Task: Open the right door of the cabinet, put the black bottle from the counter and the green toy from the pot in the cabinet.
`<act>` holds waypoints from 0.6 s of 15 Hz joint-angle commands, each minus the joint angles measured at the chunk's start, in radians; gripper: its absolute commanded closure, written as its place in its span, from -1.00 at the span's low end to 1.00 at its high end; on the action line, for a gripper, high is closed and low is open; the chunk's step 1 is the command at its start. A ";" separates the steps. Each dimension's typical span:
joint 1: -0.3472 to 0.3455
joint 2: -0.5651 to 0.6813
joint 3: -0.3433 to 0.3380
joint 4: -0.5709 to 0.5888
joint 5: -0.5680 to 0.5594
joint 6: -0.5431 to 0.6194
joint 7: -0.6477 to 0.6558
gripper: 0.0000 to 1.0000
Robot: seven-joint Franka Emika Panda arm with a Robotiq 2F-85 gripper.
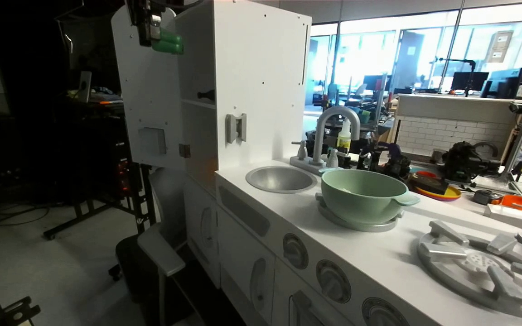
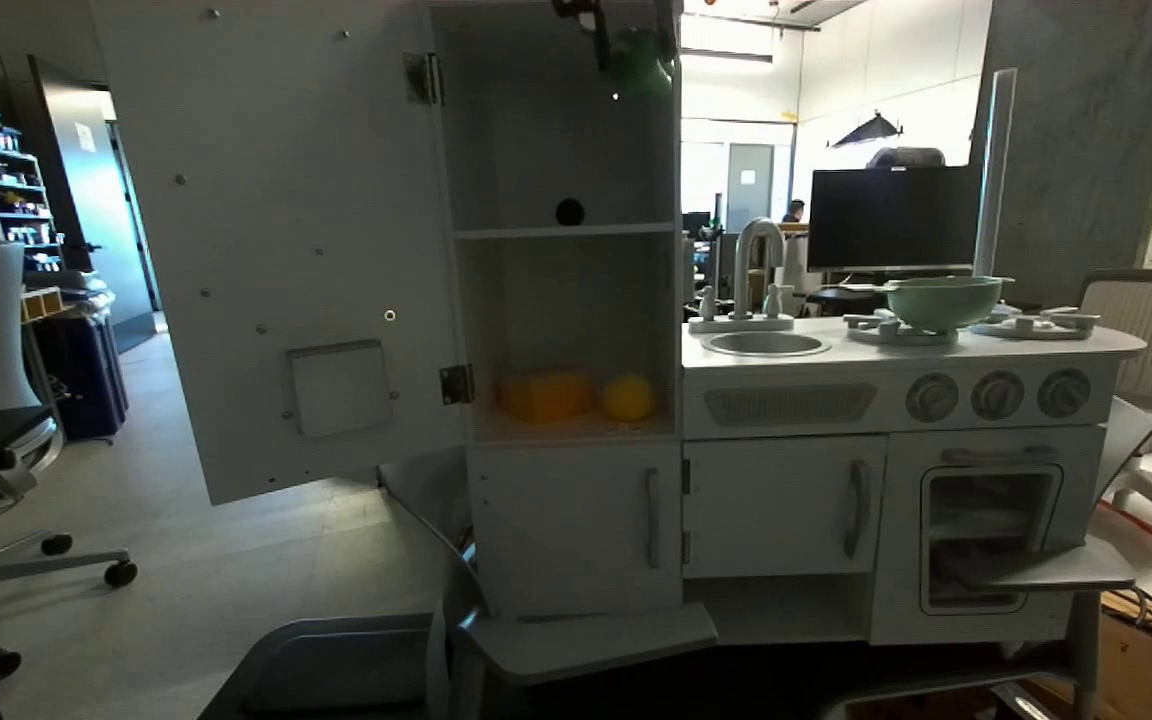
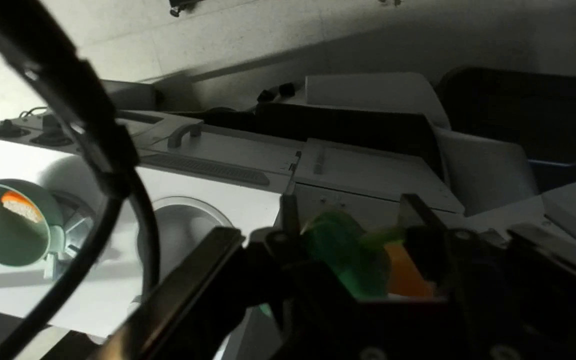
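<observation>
The left door [image 2: 286, 230] stands swung wide open, also in an exterior view [image 1: 150, 95]. The cabinet [image 1: 261, 59] shows its two inner compartments. The black bottle [image 1: 206, 94] lies on the middle shelf; only its dark round end [image 2: 570, 212] shows from the front. My gripper [image 1: 150, 31] is high at the upper compartment's opening, with the green toy [image 1: 168, 42] between its fingers, clear of the shelf. In the wrist view the green toy [image 3: 343, 250] fills the space between the fingers [image 3: 349, 205]. The pot [image 1: 365, 199] stands on a burner on the counter [image 1: 283, 203].
An orange block [image 2: 544, 396] and a yellow ball [image 2: 628, 398] lie in the lower compartment. An orange and white item [image 3: 20, 206] is in the pot. The faucet [image 1: 333, 122] and sink [image 1: 281, 179] are beside the cabinet. A chair [image 2: 586, 640] stands in front.
</observation>
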 commanded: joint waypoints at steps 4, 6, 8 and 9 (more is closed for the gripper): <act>0.083 0.145 -0.031 0.126 -0.189 0.064 -0.107 0.44; 0.096 0.146 -0.036 0.089 -0.238 0.178 -0.086 0.44; 0.129 0.146 -0.044 0.085 -0.287 0.275 -0.041 0.44; 0.129 0.140 -0.047 0.052 -0.304 0.349 -0.016 0.44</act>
